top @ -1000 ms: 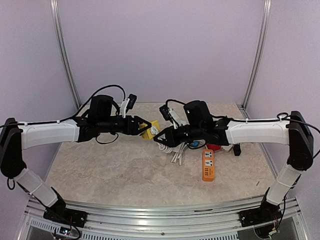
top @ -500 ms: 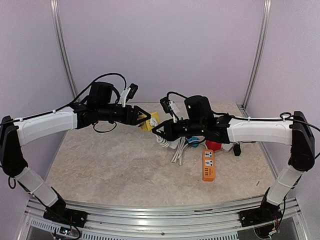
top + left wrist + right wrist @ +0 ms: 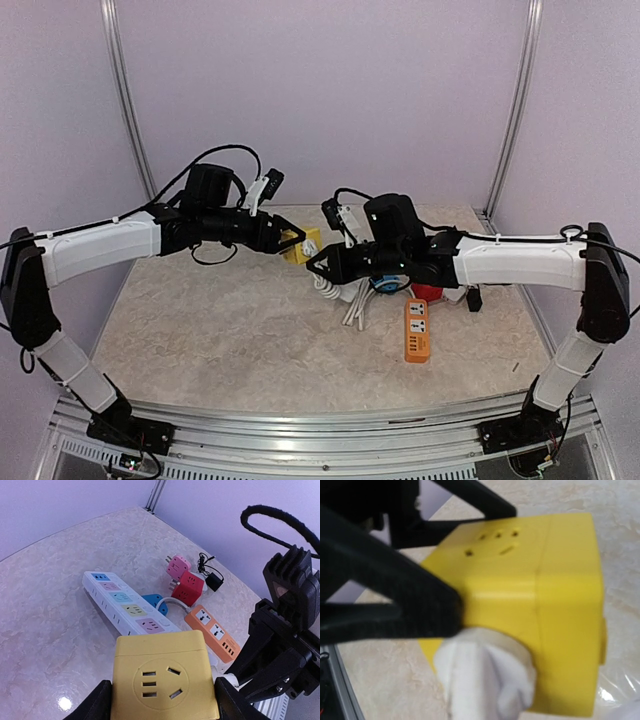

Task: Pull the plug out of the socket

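- The left claw (image 3: 292, 241) clamps the yellow socket cube (image 3: 162, 677) by two opposite sides and holds it in the air over the far middle of the table (image 3: 200, 330).
- The right claw (image 3: 314, 264) comes in from the cube's 4 o'clock and is pinched shut on the white plug (image 3: 485, 675). In the right wrist view the plug looks seated in the cube's face.
- Risk: the cube is smooth, so a hard pull towards 4 o'clock may drag it out of the left claw's fingers instead of freeing the plug.
- Risk: a pull that is skewed rather than straight may bind the pins, or the rounded plug may slip from the narrow pinch.
- Risk: the white cord (image 3: 352, 305) trails down to the clutter by the orange strip (image 3: 417, 330) and may snag or tow it.
- Compared with a second ago, both arms and the cube sit slightly further towards 12 o'clock, and both grips are unchanged.
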### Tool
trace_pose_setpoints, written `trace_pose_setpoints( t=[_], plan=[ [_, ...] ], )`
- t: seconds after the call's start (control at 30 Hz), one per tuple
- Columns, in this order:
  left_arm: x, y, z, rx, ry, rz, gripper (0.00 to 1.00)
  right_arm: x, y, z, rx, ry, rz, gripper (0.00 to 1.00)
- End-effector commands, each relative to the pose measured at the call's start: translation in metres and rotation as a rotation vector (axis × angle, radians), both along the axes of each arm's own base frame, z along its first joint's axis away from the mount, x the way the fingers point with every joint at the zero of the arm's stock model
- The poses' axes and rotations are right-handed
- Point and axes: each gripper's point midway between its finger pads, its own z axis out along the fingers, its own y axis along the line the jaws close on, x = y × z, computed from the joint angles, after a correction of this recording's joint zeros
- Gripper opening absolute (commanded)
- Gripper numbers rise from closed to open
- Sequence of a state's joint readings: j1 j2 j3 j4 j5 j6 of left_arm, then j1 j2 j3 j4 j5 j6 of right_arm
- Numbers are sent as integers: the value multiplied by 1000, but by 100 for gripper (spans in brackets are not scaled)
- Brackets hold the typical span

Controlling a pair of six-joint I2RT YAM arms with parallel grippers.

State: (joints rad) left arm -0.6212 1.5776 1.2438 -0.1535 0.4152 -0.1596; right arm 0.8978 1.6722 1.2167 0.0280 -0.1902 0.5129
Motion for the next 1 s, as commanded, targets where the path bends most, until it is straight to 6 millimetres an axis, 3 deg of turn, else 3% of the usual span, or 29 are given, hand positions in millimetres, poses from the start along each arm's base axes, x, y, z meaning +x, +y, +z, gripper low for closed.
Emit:
trace_pose_setpoints(
  t=[0.0, 0.23, 0.4, 0.5, 0.57, 0.7, 0.83, 0.97],
  plan=[
    [-19, 25, -42, 42, 114, -101, 13, 30, -31, 82, 140, -149, -137, 0],
    [-40, 28, -25, -77, 157, -232, 13, 44, -56, 62, 87, -156, -135, 0],
    [-36, 23, -18, -147, 215, -204, 19, 27, -39, 74, 149, -169, -22, 0],
    [-31, 18, -14, -195, 235, -177, 34, 12, -24, 83, 165, -195, 42, 0],
    [-28, 16, -14, -216, 253, -157, 54, 5, -18, 86, 162, -218, 75, 0],
    [-20, 18, -8, -239, 245, -118, 84, 0, -17, 85, 135, -248, 102, 0],
    [-18, 27, -2, -252, 266, -104, 98, -12, -15, 86, 115, -288, 185, 0],
    [-23, 28, 3, -259, 337, -140, 99, -20, -15, 84, 54, -331, 262, 0]
  ],
)
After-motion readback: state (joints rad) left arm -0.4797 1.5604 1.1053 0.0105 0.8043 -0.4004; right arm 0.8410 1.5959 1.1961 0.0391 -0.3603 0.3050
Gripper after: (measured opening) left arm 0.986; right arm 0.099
